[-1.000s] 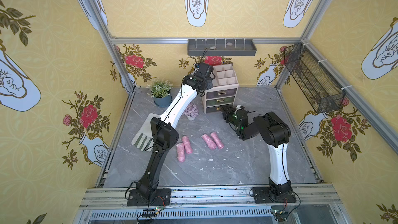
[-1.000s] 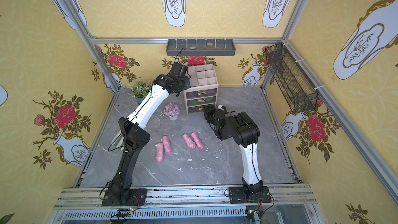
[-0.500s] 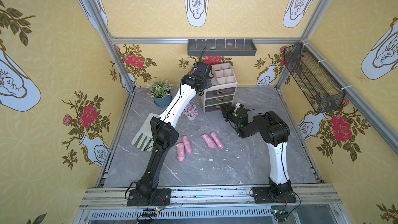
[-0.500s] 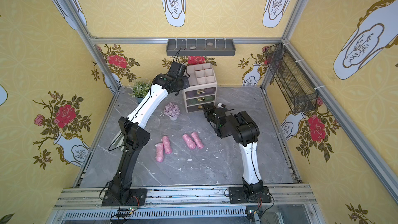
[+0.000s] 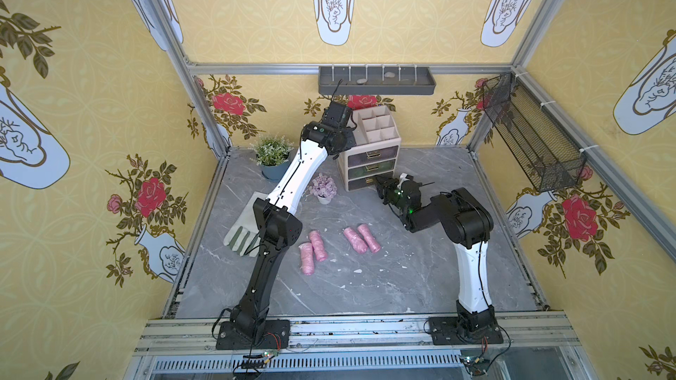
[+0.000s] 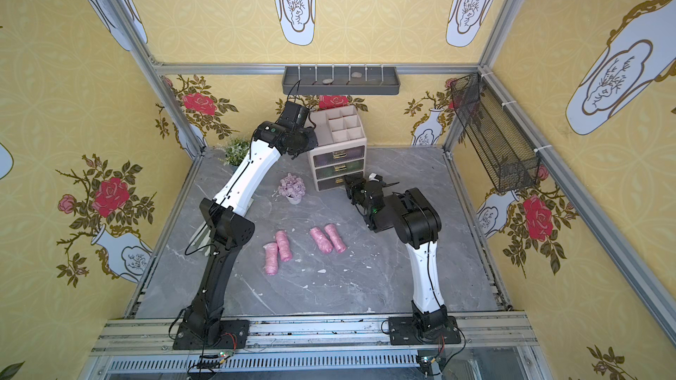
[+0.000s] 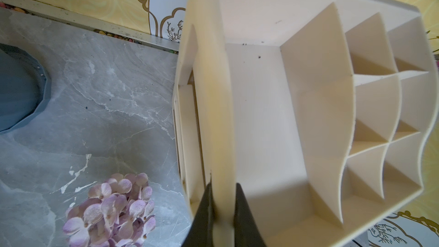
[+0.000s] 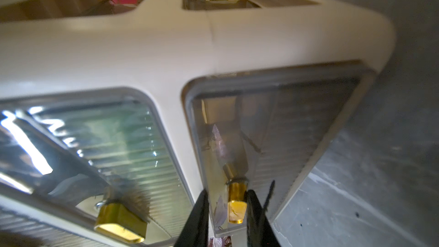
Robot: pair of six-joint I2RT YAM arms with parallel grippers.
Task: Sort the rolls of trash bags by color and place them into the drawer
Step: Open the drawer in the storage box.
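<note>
The left claw [image 7: 223, 193] is pinched onto the side wall rim of the drawer unit [image 7: 261, 115]. The right claw [image 8: 227, 194] is closed narrow around the gold handle [image 8: 236, 207] of the lowest drawer [image 8: 273, 127], near the unit's corner. Four pink rolls [image 5: 318, 246] lie in two pairs mid-surface [image 5: 402, 286], with bare room toward the front edge.

So the left gripper [image 7: 223, 193] is pinching the organizer [image 7: 297, 115] by its side wall, one finger [image 7: 244, 212] sitting inside, one outside. Lilac flowers [image 7: 111, 210] are sitting just beside it on the marble table [image 7: 95, 91], blue pot [image 7: 16, 86] peeking in farther off.
</note>
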